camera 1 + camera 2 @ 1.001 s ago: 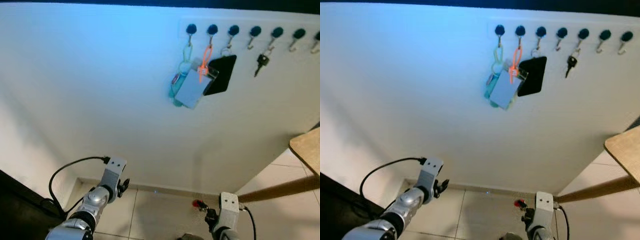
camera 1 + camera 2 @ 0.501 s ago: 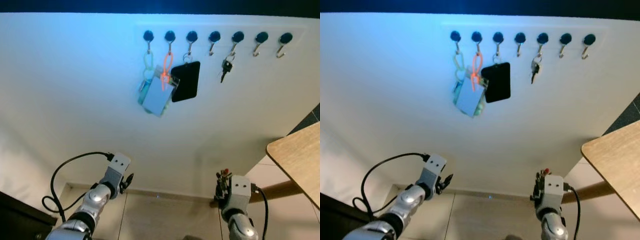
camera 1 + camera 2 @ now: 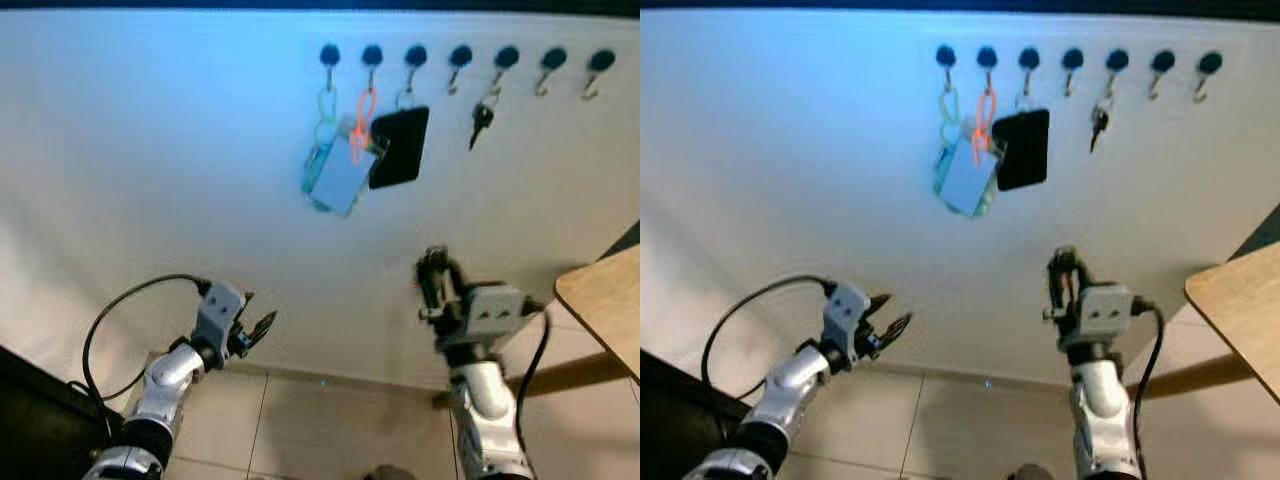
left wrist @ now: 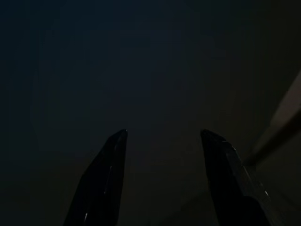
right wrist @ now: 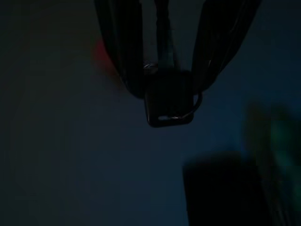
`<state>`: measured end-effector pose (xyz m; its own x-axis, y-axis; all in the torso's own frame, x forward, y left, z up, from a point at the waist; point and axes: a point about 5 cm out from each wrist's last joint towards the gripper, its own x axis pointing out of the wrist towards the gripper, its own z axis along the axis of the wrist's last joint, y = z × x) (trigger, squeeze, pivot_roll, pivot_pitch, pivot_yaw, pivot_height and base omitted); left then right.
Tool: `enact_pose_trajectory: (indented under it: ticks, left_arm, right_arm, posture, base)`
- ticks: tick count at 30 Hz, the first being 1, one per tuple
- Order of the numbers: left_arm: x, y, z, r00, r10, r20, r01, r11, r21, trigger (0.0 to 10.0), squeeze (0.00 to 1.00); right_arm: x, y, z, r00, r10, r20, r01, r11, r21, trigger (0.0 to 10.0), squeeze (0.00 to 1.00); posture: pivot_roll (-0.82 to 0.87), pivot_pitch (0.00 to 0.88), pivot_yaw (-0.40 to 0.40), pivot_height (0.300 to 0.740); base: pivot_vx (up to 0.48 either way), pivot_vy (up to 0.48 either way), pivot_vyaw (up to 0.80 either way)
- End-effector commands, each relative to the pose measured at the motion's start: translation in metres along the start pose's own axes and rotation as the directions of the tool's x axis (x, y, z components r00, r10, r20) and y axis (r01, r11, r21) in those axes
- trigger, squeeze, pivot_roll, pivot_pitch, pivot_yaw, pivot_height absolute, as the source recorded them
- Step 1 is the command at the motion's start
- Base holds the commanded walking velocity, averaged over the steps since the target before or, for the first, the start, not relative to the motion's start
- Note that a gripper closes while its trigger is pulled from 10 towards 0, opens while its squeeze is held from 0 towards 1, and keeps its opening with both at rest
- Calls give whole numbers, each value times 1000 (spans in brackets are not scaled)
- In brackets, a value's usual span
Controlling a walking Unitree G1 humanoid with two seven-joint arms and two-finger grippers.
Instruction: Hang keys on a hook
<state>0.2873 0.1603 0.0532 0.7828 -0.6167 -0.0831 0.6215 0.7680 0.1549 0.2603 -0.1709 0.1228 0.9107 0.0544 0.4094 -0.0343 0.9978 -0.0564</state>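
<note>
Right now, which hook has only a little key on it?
The fifth hook from the robot's left: one small dark key hangs there. Others hold tags or nothing.

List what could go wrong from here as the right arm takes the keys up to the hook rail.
The right gripper pinches the keys only at its fingertips, so they may slip. Three hooks already carry tags and a black card, and a key hangs on another; the load could snag there. The free hooks are small targets.
</note>
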Motion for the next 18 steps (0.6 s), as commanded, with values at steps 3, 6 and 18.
enact_pose_trajectory:
  ticks: [3, 6, 18]
  left_arm:
    - [0, -6, 7, 997, -63, 36, 63, 998, -6, 10000, 0]
    - [6, -10, 23, 988, -113, 105, 114, 993, -5, 10000, 0]
    - [14, -31, 77, 913, -303, 274, 315, 949, 0, 10000, 0]
  right_arm:
    - [8, 0, 15, 999, -18, 50, 19, 1000, -3, 10000, 0]
    - [16, -1, 32, 994, -22, 108, 24, 1000, -8, 10000, 0]
    - [25, -14, 88, 955, -118, 272, 141, 988, -68, 10000, 0]
  posture:
    - [-15, 63, 32, 740]
    - [-20, 61, 33, 740]
    - [-23, 85, 28, 740]
  base:
    - [0, 0, 0]
    - [0, 0, 0]
    - [0, 0, 0]
